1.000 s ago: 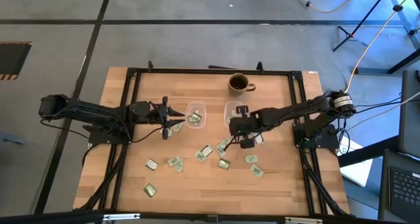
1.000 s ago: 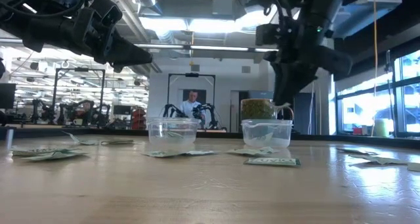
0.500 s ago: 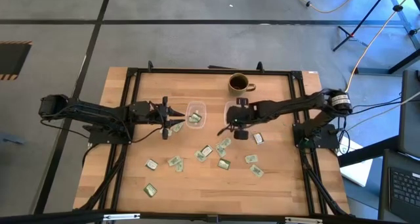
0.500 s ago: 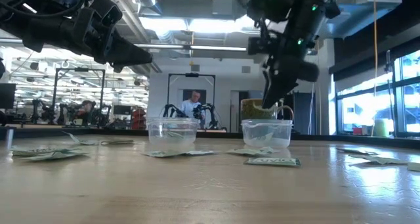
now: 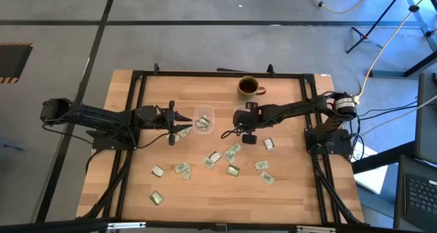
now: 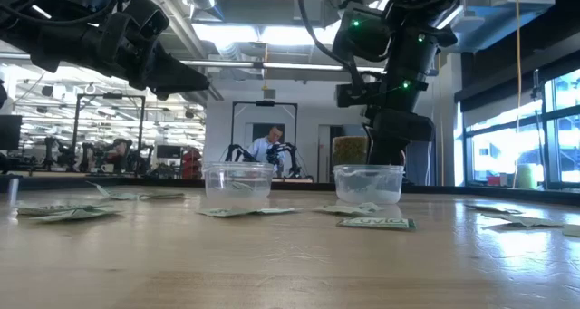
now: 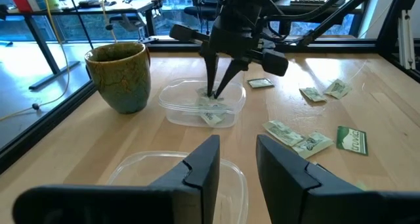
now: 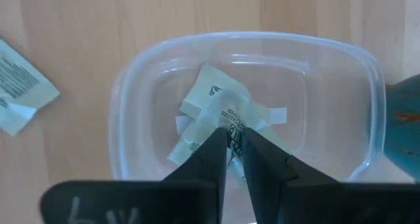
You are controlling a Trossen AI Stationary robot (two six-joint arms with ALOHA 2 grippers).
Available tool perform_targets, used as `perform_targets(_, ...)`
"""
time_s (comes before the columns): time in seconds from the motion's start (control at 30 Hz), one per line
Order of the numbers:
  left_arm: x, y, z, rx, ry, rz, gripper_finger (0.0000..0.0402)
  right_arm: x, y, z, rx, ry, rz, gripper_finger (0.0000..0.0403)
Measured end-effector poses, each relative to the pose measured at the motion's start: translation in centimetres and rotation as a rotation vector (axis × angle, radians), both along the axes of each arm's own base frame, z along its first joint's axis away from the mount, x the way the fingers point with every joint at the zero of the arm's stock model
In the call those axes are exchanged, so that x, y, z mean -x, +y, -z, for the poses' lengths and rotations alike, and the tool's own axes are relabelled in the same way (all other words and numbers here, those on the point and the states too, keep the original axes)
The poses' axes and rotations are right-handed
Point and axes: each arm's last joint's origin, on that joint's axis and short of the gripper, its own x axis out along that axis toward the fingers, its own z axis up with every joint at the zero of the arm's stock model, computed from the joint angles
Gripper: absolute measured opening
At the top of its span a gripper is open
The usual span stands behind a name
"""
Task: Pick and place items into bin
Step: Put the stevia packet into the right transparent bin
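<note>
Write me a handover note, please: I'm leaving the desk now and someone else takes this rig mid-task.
Right gripper: down in the clear bin beside the brown mug, nearly shut on a packet it is delivering; other packets already lie in that bin.
Left gripper: open, holding nothing, hovering at the second clear bin, which holds at least one packet.
Done: a few packets binned.
Left: release this packet, then collect the loose packets scattered on the table, about ten, mostly toward its near half.
</note>
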Motion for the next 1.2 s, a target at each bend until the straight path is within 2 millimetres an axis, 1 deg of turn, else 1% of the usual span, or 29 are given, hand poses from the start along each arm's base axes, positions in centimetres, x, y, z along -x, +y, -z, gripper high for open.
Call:
perform_targets(0.07,0.0,0.0,0.0,0.000,0.000,0.000,0.0095,0.0,0.0,-0.3,-0.002,-0.012,0.003,0.0074)
perform_targets(0.23,0.0,0.0,0.0,0.000,0.000,0.000,0.0095,0.2,0.0,-1.1,-0.006,-0.043,0.022,0.0132)
perform_targets(0.33,0.0,0.0,0.0,0.005,-0.002,-0.001,0.0095,0.7,0.2,-2.2,-0.020,-0.081,0.062,0.0156)
perform_targets(0.4,0.0,0.0,0.0,0.023,-0.004,-0.005,0.0095,1.2,0.5,-3.1,-0.024,-0.094,0.064,0.0165)
perform_targets(0.53,0.0,0.0,0.0,0.023,-0.001,-0.014,0.0095,2.0,1.6,-4.9,-0.035,-0.174,0.049,0.0171)
perform_targets(0.63,-0.1,0.1,0.2,0.021,0.067,-0.046,0.0095,3.1,2.2,-5.2,-0.038,-0.248,0.026,0.0172)
perform_targets(0.73,-0.3,0.3,-0.3,0.007,0.154,-0.109,0.0095,4.4,2.6,-5.4,-0.048,-0.317,0.026,0.0172)
perform_targets(0.8,-0.5,0.4,-0.8,0.002,0.203,-0.130,0.0095,5.3,2.6,-5.3,-0.057,-0.347,0.039,0.0172)
perform_targets(0.9,-0.8,0.3,-2.0,0.014,0.263,-0.099,0.0095,6.4,2.6,-5.0,-0.069,-0.390,0.059,0.0172)
perform_targets(1.03,-0.9,0.0,-3.4,0.061,0.362,-0.072,0.0096,7.3,2.5,-4.5,-0.072,-0.408,0.063,0.0172)
perform_targets(1.1,-0.9,-0.3,-3.6,0.081,0.397,-0.064,0.0097,7.5,2.5,-4.2,-0.075,-0.409,0.069,0.0172)
perform_targets(1.2,-0.7,-1.0,-3.3,0.081,0.445,-0.030,0.0097,7.6,2.5,-3.7,-0.076,-0.408,0.072,0.0172)
